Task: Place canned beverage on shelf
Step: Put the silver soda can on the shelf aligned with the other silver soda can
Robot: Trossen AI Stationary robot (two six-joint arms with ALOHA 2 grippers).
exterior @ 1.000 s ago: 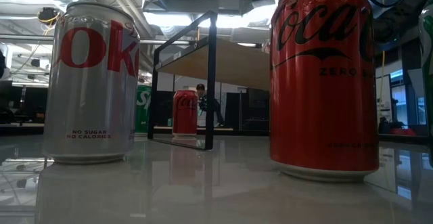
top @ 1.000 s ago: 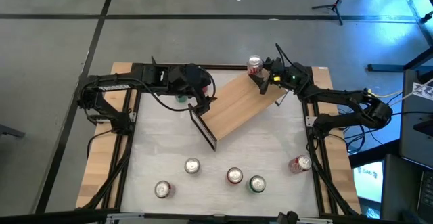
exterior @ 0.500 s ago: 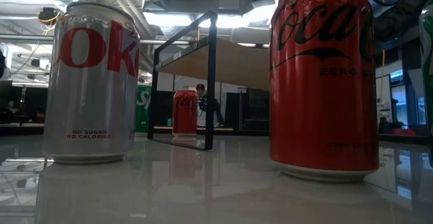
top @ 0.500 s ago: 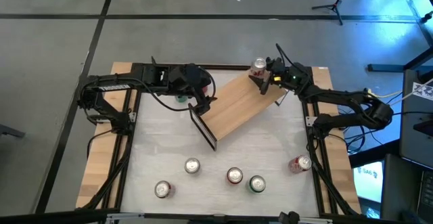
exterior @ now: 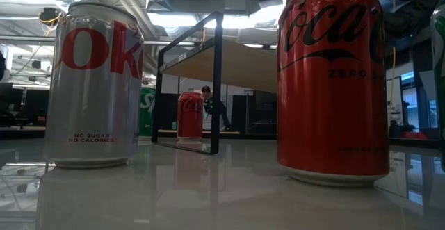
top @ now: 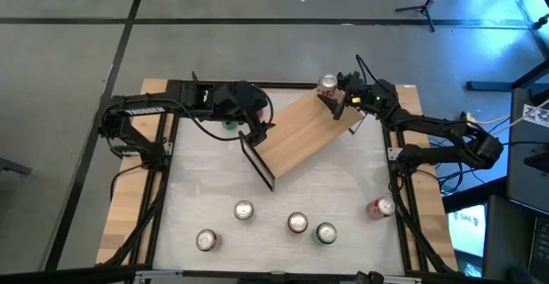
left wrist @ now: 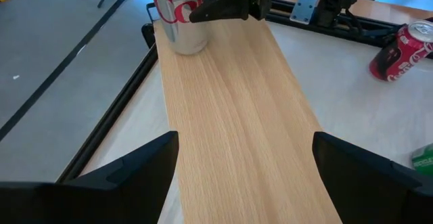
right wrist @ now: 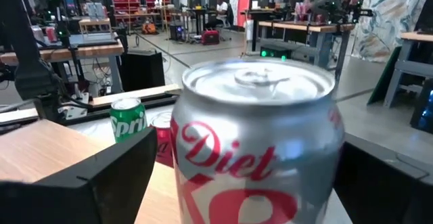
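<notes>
overhead, can [top: 326, 83] upright at shelf [top: 302, 135] far corner; right gripper [top: 336, 99] wide open, released. low view hides it. left gripper [top: 255, 135] open, empty.

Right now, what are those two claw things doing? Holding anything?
Left gripper: jaws open, empty, at one end of the shelf.
Right gripper: jaws open around the Diet Coke can standing on the shelf, not clamping it.

Dim, backlit low view; evenly lit overhead view.
Ceiling lights [exterior: 184, 18] are mirrored as glare on the glossy tabletop [exterior: 208, 195]; nearby cans are rendered dark.
</notes>
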